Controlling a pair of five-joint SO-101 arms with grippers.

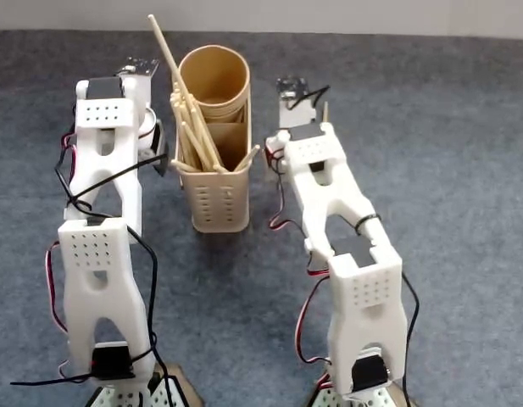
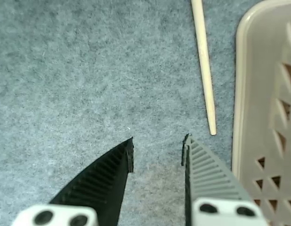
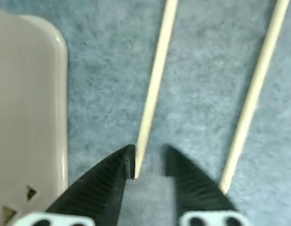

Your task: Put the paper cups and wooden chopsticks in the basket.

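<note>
Two chopsticks lie by the right arm, so the step in hand looks like picking one up. The grey carpet (image 1: 464, 127) carries the basket (image 1: 214, 199) between the arms. The paper cups (image 1: 214, 80) are already stacked in its far end, with a bundle of chopsticks (image 1: 197, 136) leaning along its side. The left arm's jaws stand wide apart and empty near the basket wall, a loose chopstick (image 2: 204, 70) beyond them. The right arm's jaws are narrowly parted astride the tip of the near chopstick (image 3: 154, 84), which touches one jaw but is not clamped. The other chopstick (image 3: 253, 94) lies just beside. Better to ease further along the stick before closing, since a pinch at the very tip would likely let it swing or slip.
</note>
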